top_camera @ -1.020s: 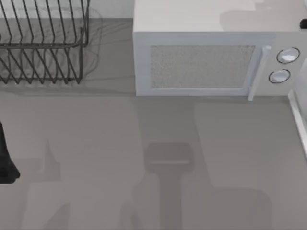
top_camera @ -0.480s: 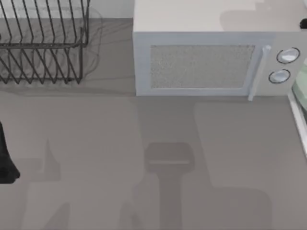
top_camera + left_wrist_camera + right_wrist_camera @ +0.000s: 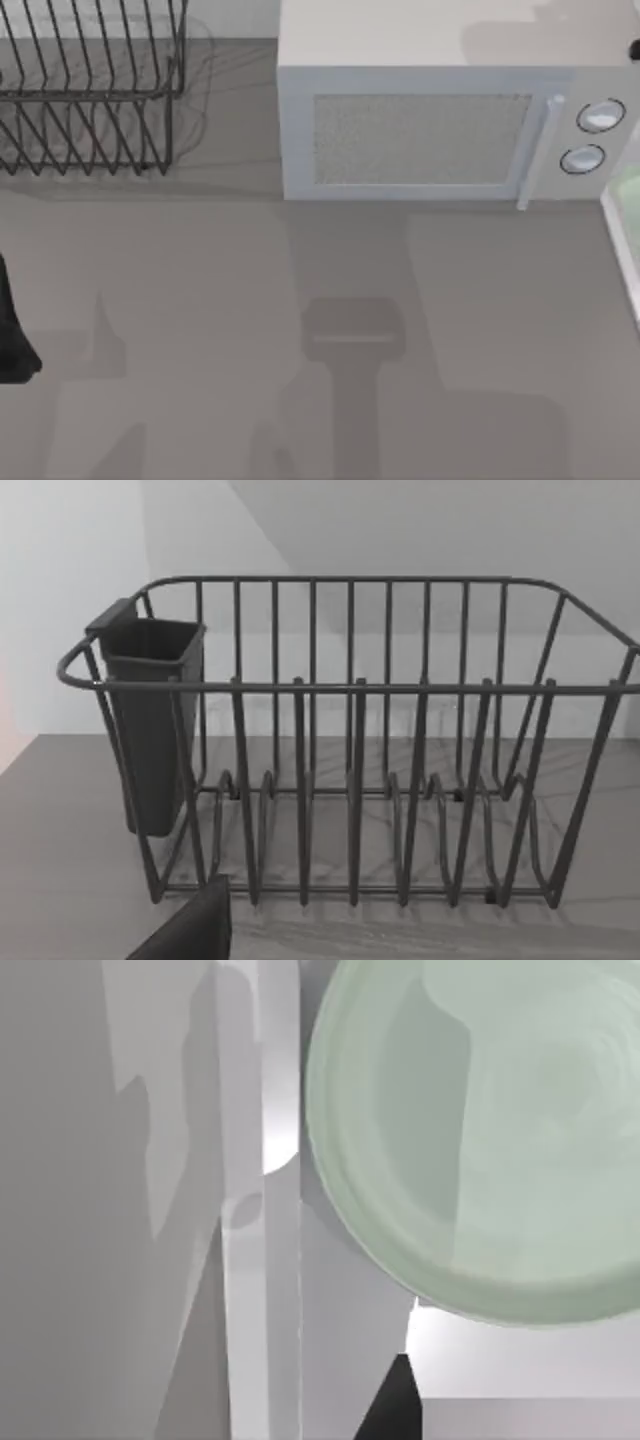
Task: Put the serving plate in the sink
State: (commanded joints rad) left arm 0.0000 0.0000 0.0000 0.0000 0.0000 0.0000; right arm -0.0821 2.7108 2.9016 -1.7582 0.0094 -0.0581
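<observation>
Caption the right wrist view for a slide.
Pale green serving plate lying inside the sink, past its straight white rim.

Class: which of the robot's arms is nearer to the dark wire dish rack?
Left. The left arm sits at the table's left edge, its wrist camera facing the dark wire dish rack; the right arm's camera faces the pale mint-green serving plate.

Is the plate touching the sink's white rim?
Cannot tell. In the right wrist view the plate lies just inside the sink's rim, but nothing shows whether it touches it.

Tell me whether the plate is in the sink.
In: the plate lies past the sink's white rim, over the basin, at the table's right edge.
</observation>
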